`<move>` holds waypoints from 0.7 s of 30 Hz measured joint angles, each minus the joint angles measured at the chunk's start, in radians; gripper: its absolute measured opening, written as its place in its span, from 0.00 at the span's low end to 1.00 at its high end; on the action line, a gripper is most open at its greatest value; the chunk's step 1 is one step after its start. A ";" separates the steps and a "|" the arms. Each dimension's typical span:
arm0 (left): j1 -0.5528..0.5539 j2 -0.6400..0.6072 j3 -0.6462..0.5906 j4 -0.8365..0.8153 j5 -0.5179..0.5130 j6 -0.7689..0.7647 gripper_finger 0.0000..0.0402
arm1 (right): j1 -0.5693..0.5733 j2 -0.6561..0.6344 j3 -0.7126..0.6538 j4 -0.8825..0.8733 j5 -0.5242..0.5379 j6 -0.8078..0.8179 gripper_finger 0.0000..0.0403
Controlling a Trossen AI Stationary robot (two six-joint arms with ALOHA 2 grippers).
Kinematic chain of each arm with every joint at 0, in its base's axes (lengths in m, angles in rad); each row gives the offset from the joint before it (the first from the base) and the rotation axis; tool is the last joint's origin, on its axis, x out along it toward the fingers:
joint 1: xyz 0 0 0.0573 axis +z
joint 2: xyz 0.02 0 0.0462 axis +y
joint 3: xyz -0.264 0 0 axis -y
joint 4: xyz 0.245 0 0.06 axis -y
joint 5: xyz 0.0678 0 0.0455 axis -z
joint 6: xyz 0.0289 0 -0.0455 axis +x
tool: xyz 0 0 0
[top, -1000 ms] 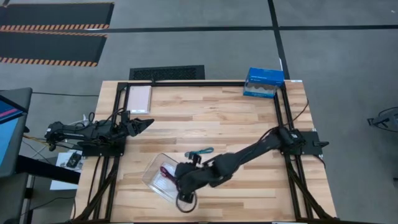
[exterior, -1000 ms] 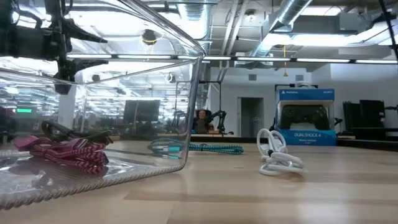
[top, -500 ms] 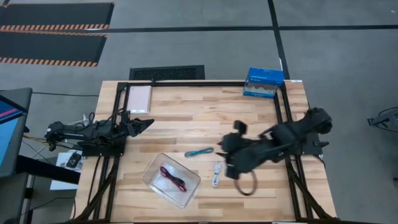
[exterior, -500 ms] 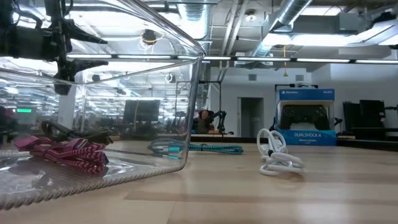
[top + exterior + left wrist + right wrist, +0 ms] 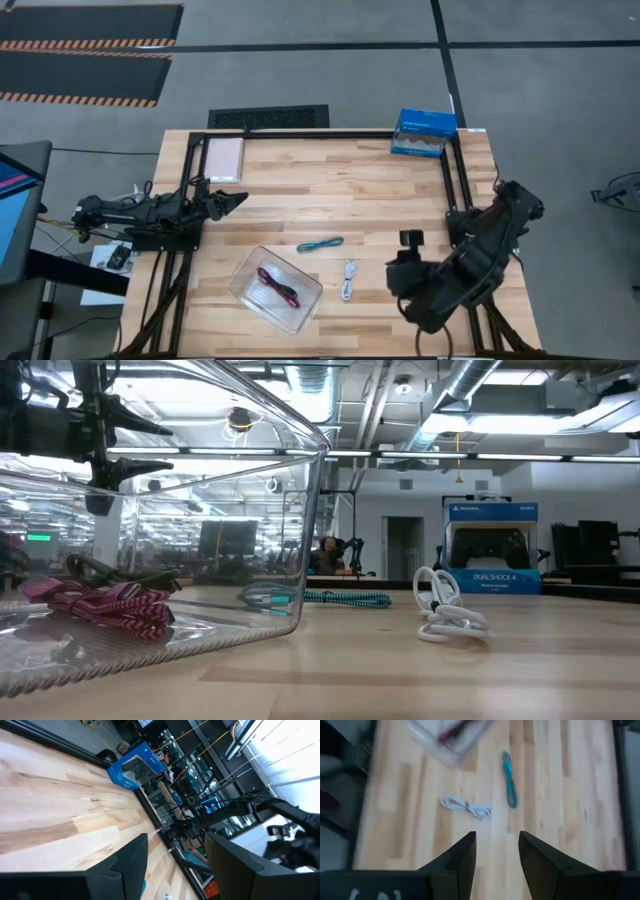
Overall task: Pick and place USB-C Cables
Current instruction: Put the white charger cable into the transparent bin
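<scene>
Hovering right end effector, fingers spread, empty | white cable and teal cable lie well apart

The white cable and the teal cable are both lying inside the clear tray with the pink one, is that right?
Not quite. Only the pink cable lies in the clear tray, with a dark one beside it. The high view shows the white cable and the teal cable lying on the bare table, outside the tray. The right gripper is open and empty above them.
</scene>
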 joint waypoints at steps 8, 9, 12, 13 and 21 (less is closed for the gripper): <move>0.000 0.000 0.000 -0.001 0.001 0.000 0.46 | 0.009 0.000 -0.219 0.084 0.001 0.110 0.42; 0.000 0.000 0.000 -0.001 0.002 0.000 0.46 | 0.009 0.000 -0.248 0.116 0.000 0.119 0.42; 0.000 0.000 0.000 -0.001 0.001 0.000 0.46 | 0.009 0.001 -0.333 0.209 -0.013 0.128 0.42; 0.000 0.000 0.000 -0.001 0.001 0.000 0.46 | 0.009 0.001 -0.360 0.236 -0.027 0.129 0.42; 0.000 0.000 0.000 -0.001 0.005 0.000 0.46 | -0.028 0.000 -0.538 0.452 -0.129 0.131 0.42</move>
